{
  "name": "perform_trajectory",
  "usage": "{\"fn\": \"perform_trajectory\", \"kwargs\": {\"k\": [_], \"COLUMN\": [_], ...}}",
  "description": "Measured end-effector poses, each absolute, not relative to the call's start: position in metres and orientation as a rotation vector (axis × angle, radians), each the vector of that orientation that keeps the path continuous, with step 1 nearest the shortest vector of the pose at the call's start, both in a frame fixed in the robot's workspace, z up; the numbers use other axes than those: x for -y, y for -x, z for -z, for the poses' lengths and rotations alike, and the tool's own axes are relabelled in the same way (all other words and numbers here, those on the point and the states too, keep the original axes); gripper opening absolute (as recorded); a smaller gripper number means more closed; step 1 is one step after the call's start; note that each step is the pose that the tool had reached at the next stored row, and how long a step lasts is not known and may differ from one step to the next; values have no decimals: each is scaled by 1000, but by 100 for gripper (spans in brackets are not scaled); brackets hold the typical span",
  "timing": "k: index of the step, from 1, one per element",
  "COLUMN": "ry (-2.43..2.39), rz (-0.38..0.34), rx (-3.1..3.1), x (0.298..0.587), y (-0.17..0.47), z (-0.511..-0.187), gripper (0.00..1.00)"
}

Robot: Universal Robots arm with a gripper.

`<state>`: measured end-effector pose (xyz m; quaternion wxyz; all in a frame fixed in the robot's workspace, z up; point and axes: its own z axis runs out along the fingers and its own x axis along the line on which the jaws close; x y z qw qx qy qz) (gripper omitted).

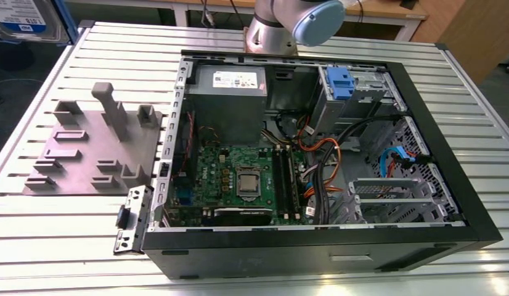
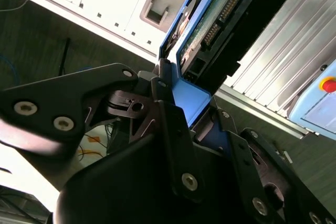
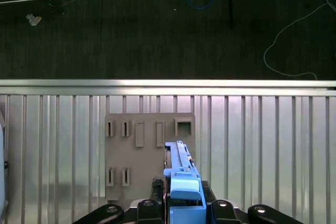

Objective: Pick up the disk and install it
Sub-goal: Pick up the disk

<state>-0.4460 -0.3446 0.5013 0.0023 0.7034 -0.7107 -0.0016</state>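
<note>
Clamping disk (image 3: 181,163) edgewise, tool (image 3: 184,203) hangs over ribbed metal table (image 3: 262,140); dark carpet (image 3: 131,35), loose cables (image 3: 201,8) beyond.

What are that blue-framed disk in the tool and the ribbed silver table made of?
Blue-framed silver-grey disk, held in the tool: frame looks like smooth moulded plastic, by its uniform bright colour; one face shows a green circuit board, the body probably metal. Ribbed silver table: likely aluminium, given its brushed sheen and straight slots.
</note>
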Motion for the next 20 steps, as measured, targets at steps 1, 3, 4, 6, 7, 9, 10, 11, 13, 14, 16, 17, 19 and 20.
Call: {"fn": "perform_trajectory", "kwargs": {"k": [1,3,4,6,7,9,10,11,13,14,16,17,19,20], "ry": [-2207,-2207,-2207,-2207,-2207,-2207,-2207,-2207,-2207,-2207,-2207,-2207,-2207,-2207], "rz": [5,5,5,5,5,5,5,5,5,5,5,5,5,5], "rx": [2230,2230,2230,2230,2230,2230,2230,2230,2230,2230,2230,2230,2230,2230], "x": [346,348,348,350,350,350,350,350,351,351,350,350,351,351], "y": [445,444,443,441,440,437,436,435,433,432,431,431,430,430], "z": [-501,-501,-501,-501,-501,-501,-501,-501,-501,-501,-501,-501,-501,-501], "gripper": [36,36,36,36,36,36,36,36,36,36,36,36,36,36]}}
